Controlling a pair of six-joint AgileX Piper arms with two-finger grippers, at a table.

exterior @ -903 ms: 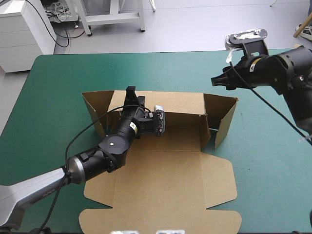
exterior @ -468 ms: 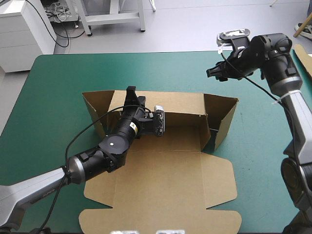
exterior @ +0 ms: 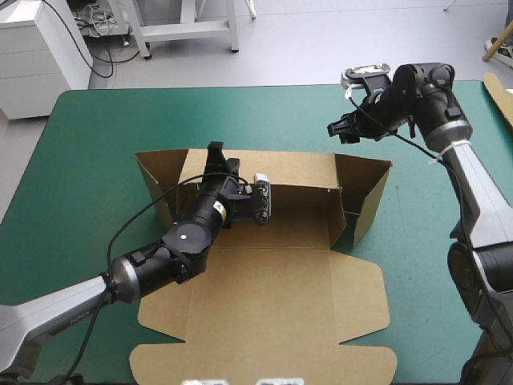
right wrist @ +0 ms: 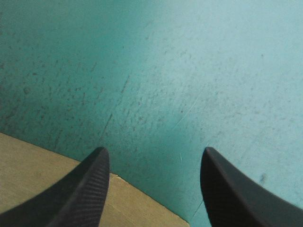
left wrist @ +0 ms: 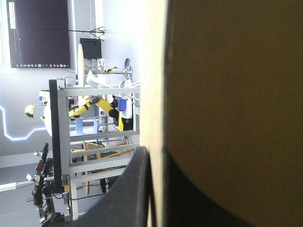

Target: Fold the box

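Observation:
The brown box (exterior: pixel 272 297) lies on the teal-green cover with its back wall (exterior: pixel 296 170) raised. Both side flaps stand partly up, and the lid is flat toward the front edge. My left gripper (exterior: pixel 214 152) is at the top edge of the back wall near its left end, shut on the board. In the left wrist view the board's edge (left wrist: pixel 158 94) runs between the fingers of the left gripper (left wrist: pixel 156 156). My right gripper (exterior: pixel 333 130) hangs open over the cover beyond the back wall's right end. In the right wrist view the right gripper (right wrist: pixel 154 151) holds nothing, and an edge of the box (right wrist: pixel 28 189) shows beside one finger.
Bare teal-green cover (exterior: pixel 96 136) surrounds the box on the left, far and right sides. A strip of brown board (exterior: pixel 498 100) shows at the table's far right edge. The right side flap (exterior: pixel 370 196) stands tilted below the right gripper.
The right arm has swung left and turned, bringing its gripper closer to the back wall's right end. The left arm and the box have not moved.

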